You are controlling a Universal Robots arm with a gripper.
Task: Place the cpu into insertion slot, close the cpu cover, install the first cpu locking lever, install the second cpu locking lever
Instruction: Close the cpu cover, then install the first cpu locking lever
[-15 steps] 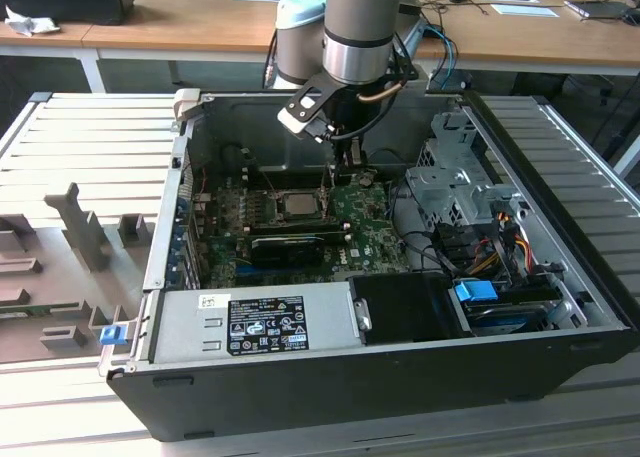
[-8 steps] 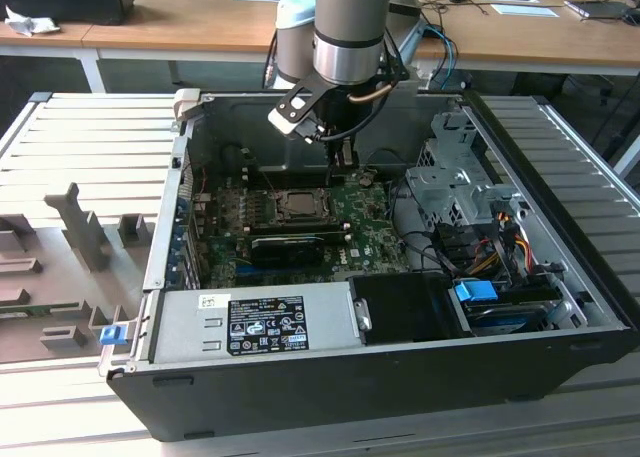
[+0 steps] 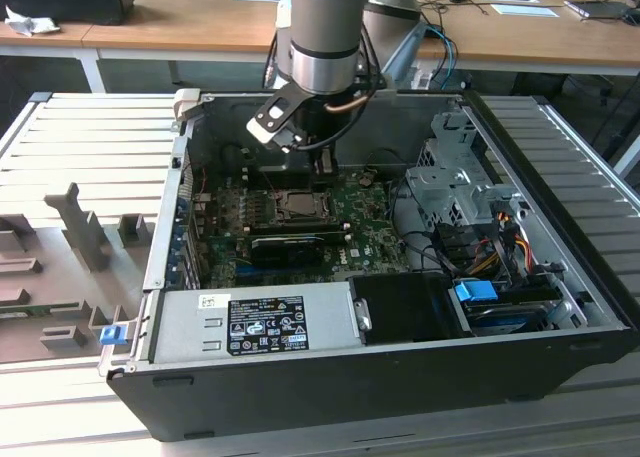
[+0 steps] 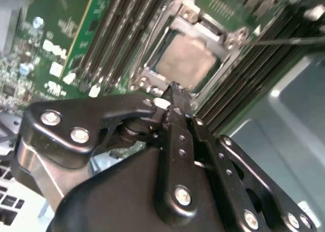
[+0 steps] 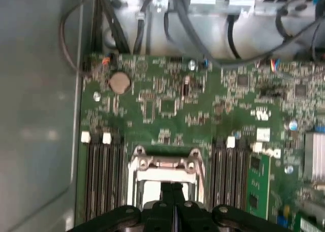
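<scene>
Pincer [image 4: 173, 88] shut tight, fingers pressed together with nothing visible between them. Its tip sits at the near edge of the silver cover [image 4: 195, 28]; whether it touches is unclear. Just beyond the tip, the cover frames the grey chip [image 4: 187, 62].

The arm [image 3: 318, 47] is a thick silver-grey cylinder with a pale blue band at its upper end. Thin black and brownish cables [image 3: 352, 101] loop beside it. A black bracket [image 3: 272, 117] with a white face juts out just above the claw [image 3: 322, 162]. In both wrist views the claw is glossy black, built of flat linked bars joined by round silver screw heads [image 4: 80, 135] and narrowing to slim fingers [image 5: 167, 192].
</scene>
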